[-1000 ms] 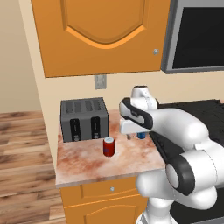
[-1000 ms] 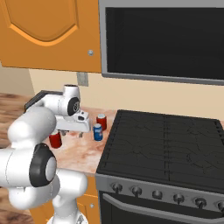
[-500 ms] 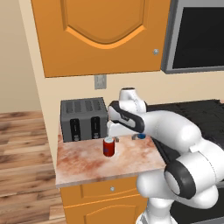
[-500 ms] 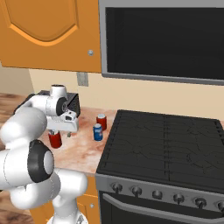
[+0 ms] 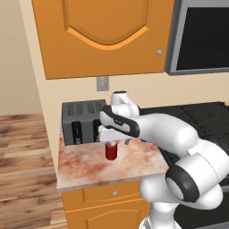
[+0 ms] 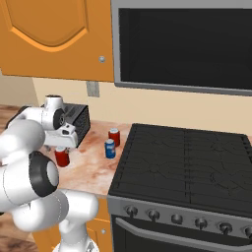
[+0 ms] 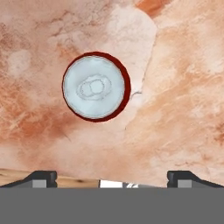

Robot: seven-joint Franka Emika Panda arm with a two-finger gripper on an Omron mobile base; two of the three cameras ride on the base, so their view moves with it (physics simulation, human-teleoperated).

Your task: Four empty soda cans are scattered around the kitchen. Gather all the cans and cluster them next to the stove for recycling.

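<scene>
A red soda can [image 5: 111,151] stands alone on the speckled counter in front of the toaster. My gripper [image 5: 114,137] hangs just above it, pointing down, jaws wide apart and holding nothing. The hand view looks straight down on that can's silver top [image 7: 94,86], which lies ahead of the open gripper [image 7: 112,177] rather than between its tips. In the right base view the same can [image 6: 62,157] sits under the gripper [image 6: 63,143]. A blue can [image 6: 110,148] and another red can [image 6: 114,136] stand together beside the stove [image 6: 182,167].
A grey four-slot toaster [image 5: 80,123] stands against the wall behind the lone can. A black microwave [image 6: 182,44] hangs above the stove, with orange cabinets [image 5: 103,36] to its left. The counter's front edge [image 5: 107,179] is close to the can.
The arm has swung left, away from the two cans beside the stove, and now holds the gripper over the lone red can by the toaster. The jaws stayed open.
</scene>
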